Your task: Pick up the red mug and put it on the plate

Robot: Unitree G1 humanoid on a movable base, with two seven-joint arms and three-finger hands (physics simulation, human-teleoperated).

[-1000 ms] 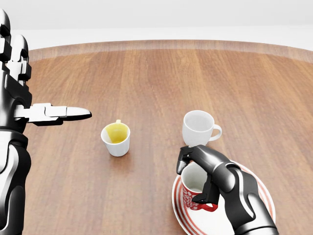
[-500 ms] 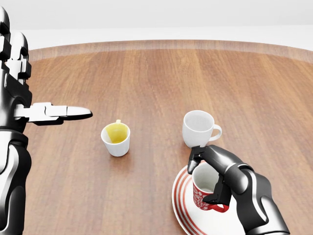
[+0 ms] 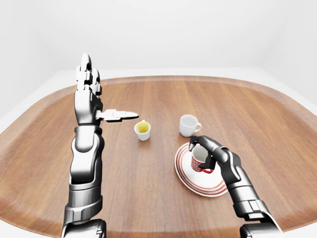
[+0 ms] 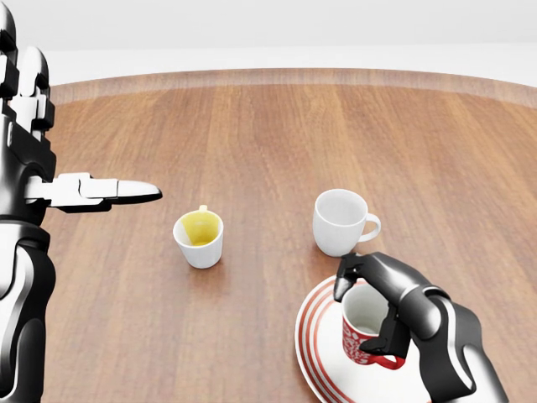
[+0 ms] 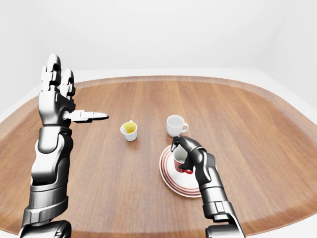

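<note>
The red mug (image 4: 362,337), white inside with a red handle, stands upright over the white plate with red rings (image 4: 309,357) at the bottom right of the head view. My right hand (image 4: 361,317) is shut on the mug, fingers (image 4: 373,273) curled over its rim and thumb by the handle. Whether the mug's base touches the plate I cannot tell, because the hand hides it. My left hand (image 3: 106,94) is raised at the left, open and holding nothing, fingers up and thumb pointing right.
A plain white mug (image 4: 340,220) stands just above the plate, close to my right hand's knuckles. A small white cup with a yellow inside (image 4: 200,238) sits left of it. The round wooden table's rim (image 4: 268,75) curves across the top.
My right hand has carried the red mug rightward and lower in the head view, from the plate's left rim toward its middle. The left arm has barely moved.
</note>
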